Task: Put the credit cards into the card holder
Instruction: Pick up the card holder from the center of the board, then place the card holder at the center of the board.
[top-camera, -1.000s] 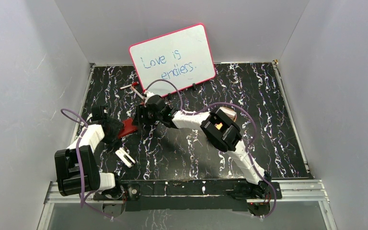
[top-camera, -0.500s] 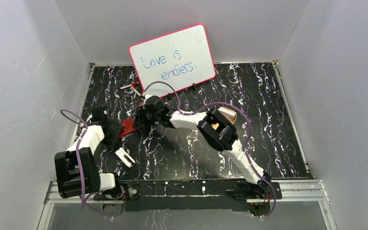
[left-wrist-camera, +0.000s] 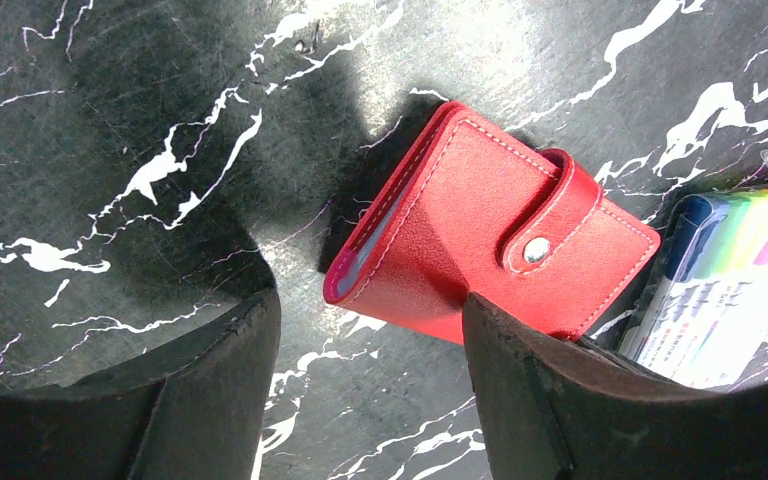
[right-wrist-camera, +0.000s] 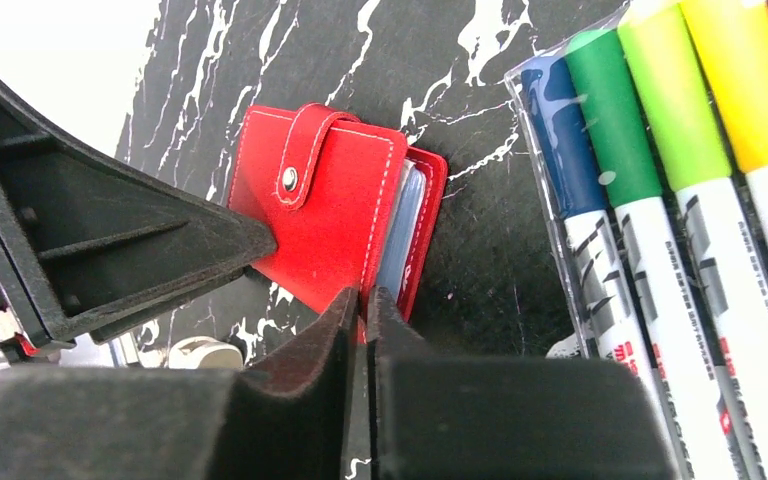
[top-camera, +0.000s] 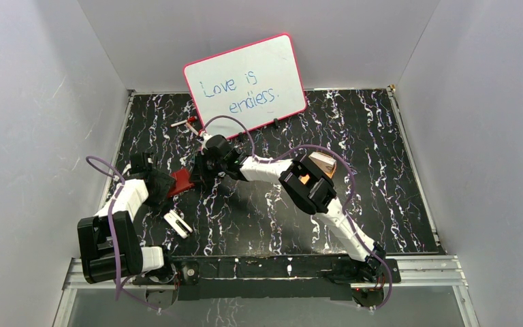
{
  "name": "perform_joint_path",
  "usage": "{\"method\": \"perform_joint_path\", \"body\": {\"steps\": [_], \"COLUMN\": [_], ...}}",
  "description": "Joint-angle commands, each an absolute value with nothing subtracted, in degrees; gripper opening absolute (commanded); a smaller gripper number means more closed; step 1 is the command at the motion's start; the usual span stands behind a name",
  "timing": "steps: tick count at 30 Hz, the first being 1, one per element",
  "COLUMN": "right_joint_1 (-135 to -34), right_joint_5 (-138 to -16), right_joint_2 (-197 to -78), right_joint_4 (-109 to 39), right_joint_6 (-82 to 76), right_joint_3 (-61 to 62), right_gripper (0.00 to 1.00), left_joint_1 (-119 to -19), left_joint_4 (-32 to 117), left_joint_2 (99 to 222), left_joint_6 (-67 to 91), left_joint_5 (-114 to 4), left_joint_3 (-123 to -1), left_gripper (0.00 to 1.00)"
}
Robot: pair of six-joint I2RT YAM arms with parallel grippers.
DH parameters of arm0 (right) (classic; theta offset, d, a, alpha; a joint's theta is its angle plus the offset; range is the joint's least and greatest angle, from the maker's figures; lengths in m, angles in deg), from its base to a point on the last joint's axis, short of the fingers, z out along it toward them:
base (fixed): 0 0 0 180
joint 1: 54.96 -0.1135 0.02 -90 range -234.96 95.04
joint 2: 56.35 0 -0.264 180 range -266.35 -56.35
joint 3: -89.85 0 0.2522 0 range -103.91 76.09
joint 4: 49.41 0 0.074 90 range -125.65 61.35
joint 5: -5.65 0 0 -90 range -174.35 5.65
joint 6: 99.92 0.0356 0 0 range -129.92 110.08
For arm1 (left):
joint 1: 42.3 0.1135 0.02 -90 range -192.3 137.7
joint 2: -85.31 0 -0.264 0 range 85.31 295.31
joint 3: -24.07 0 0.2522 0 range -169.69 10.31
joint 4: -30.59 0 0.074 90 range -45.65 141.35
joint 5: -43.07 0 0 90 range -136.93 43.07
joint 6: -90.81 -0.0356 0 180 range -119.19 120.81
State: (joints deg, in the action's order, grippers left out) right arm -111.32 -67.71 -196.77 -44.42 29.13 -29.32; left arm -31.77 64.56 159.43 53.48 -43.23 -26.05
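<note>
**Top view.** The black, white-veined table carries a whiteboard propped against the back wall at upper centre. The red card holder lies left of centre. The left gripper is just to its left and the right gripper is at its right side. A small white object lies at lower left, apart from both grippers and too small to identify.

**Left wrist view.** The card holder lies flat on the table at frame centre. It is folded shut, with its tab snapped over the cover. The left gripper is spread wide. Its right-hand finger overlaps the holder's near corner, while the other finger stands apart from the holder. A clear pack of markers lies just beside the holder at the right edge.

**Right wrist view.** The right gripper has its fingers pressed nearly together, leaving only a thin slit. They pinch the free edge of the front cover of the card holder at lower centre. Beside that edge the cover gapes slightly, showing pale bluish sleeves, and it cannot be told whether these hold a card. The left gripper fills the left of the frame, with its tip touching the holder's corner. The pack of markers lies at the right, near the holder but apart from it.
</note>
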Motion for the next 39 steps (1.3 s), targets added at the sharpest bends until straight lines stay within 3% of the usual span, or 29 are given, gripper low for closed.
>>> {"method": "perform_joint_path", "body": {"steps": [1,4,9,21,25,32,39], "right_joint_1": [-111.45,-111.51,-111.55,-111.91,-111.92,-111.91,-112.17], "right_joint_5": [-64.9,-64.18,-63.34,-62.74,-67.94,-82.62,-94.18], "right_joint_2": [-194.21,-192.42,-187.96,-166.68,-155.71,-136.75,-126.81], "right_joint_4": [-47.52,-48.55,-51.2,-51.93,-49.24,-48.27,-52.42], "right_joint_6": [29.46,29.59,30.0,31.78,30.47,34.45,44.44], "right_joint_3": [-28.09,-26.16,-20.85,-5.99,4.98,26.43,41.53], "right_gripper": [0.08,0.0,0.0,0.0,0.0,0.0,0.0], "left_joint_1": [-31.57,-31.56,-31.56,-32.3,-33.38,-37.94,-45.67], "left_joint_4": [67.18,67.95,71.48,82.72,82.45,76.02,70.8], "left_joint_2": [156.82,155.31,151.9,142.2,140.25,136.63,133.45], "left_joint_6": [53.0,53.18,53.38,52.65,51.98,47.29,46.49], "left_joint_5": [-43.27,-43.56,-43.39,-42.21,-44.73,-59.31,-66.42], "left_joint_3": [-25.59,-25.92,-27.98,-39.56,-40.49,-39.23,-34.7], "left_gripper": [0.64,0.64,0.65,0.82,0.83,0.82,0.84]}}
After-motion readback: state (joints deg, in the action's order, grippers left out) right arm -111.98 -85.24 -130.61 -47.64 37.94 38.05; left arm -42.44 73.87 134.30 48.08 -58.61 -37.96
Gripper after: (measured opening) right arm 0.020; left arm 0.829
